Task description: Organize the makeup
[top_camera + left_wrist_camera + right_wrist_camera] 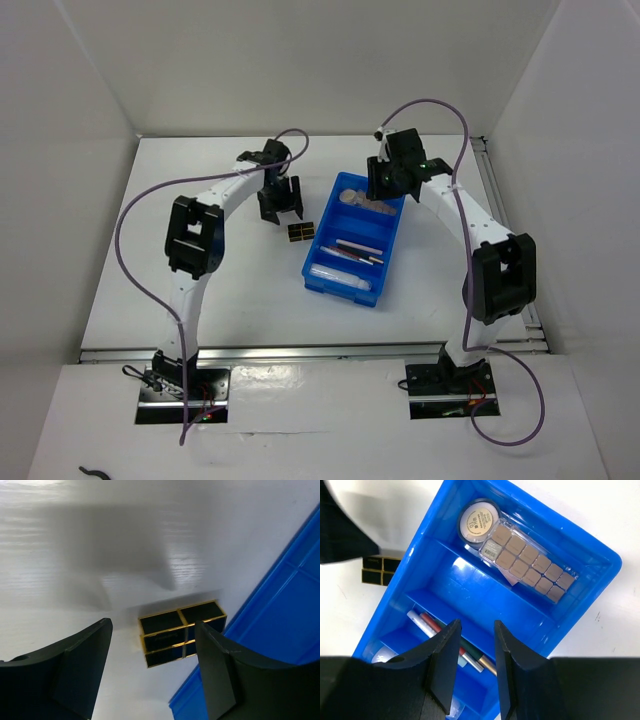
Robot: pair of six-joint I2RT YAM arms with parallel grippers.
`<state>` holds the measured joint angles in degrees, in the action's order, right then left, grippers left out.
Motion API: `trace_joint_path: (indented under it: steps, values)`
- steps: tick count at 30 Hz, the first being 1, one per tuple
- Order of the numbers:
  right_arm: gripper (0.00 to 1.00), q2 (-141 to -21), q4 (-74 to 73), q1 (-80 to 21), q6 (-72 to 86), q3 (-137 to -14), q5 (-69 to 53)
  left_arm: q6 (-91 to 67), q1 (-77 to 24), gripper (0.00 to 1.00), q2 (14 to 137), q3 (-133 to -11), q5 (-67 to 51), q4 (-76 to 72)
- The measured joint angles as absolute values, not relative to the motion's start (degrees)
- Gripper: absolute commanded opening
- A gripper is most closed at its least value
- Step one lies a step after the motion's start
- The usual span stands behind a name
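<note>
A black palette with gold squares (299,233) lies on the white table just left of the blue divided bin (392,241). In the left wrist view the palette (180,631) lies below and between my open, empty left gripper's (152,647) fingers. My left gripper (280,203) hovers above it. My right gripper (476,647) is open and empty above the bin (437,550). The bin's far compartment holds a round compact (479,520) and a clear-lidded beige palette (527,560). Thin pencils (452,642) lie in a nearer compartment and a clear tube (338,276) in the nearest.
White walls close in the table on the left, back and right. A metal rail (300,350) runs along the near edge, with the arm bases (180,385) in front of it. The bin's middle compartment (485,595) shows bare blue floor.
</note>
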<state>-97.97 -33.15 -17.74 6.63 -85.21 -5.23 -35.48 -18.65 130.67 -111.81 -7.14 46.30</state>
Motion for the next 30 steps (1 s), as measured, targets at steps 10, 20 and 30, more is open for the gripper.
trace_joint_path:
  steps: [10, 20, 30]
  values:
    - [0.42, -98.0, -34.9, -18.4, 6.6, -85.6, -4.2, -32.8, -20.9, 0.79, 135.7, -117.7, -3.0, 48.8]
    - [0.42, -98.0, -35.3, -18.4, 6.6, -86.0, -3.6, -32.2, -21.0, 0.78, 133.1, -112.2, 2.7, 48.2]
    - [0.42, -98.0, -35.3, -18.5, 6.6, -86.0, -3.6, -31.9, -19.0, 0.78, 127.8, -103.1, 6.0, 48.0]
